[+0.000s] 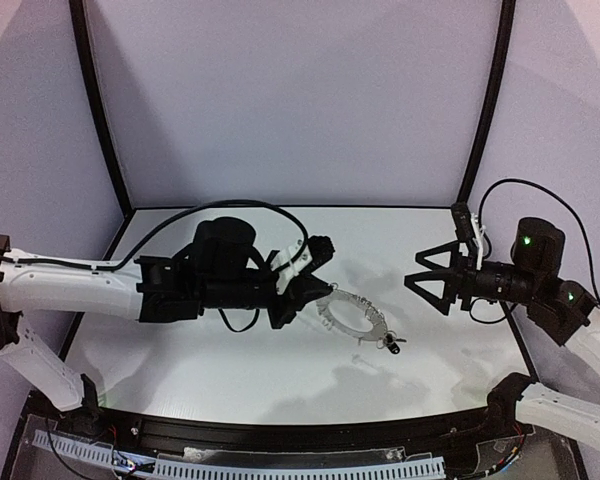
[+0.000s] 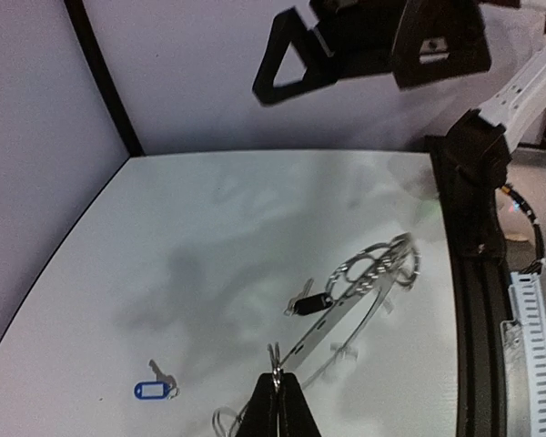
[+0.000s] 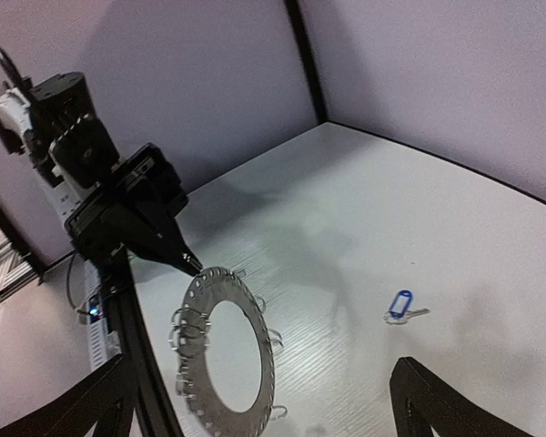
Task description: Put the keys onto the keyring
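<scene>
My left gripper point(image 1: 318, 296) is shut on the rim of the keyring point(image 1: 358, 318), a flat grey disc with wire loops, and holds it tilted above the table. In the left wrist view the fingertips point(image 2: 276, 393) pinch the near edge of the keyring point(image 2: 346, 314), which shows nearly edge-on. The black-headed key point(image 2: 311, 302) lies on the table beside the ring's rim; it shows as a dark spot point(image 1: 392, 343) from above. The blue-tagged key point(image 2: 153, 390) lies loose on the table, apart from the ring point(image 3: 266, 338). My right gripper point(image 1: 420, 277) hangs open and empty to the right of the ring.
White tabletop point(image 1: 230, 350) with black edging and pale walls behind. A black rail and cable chain point(image 2: 532, 364) run along the near edge. The blue-tagged key point(image 3: 400, 305) lies behind my left gripper.
</scene>
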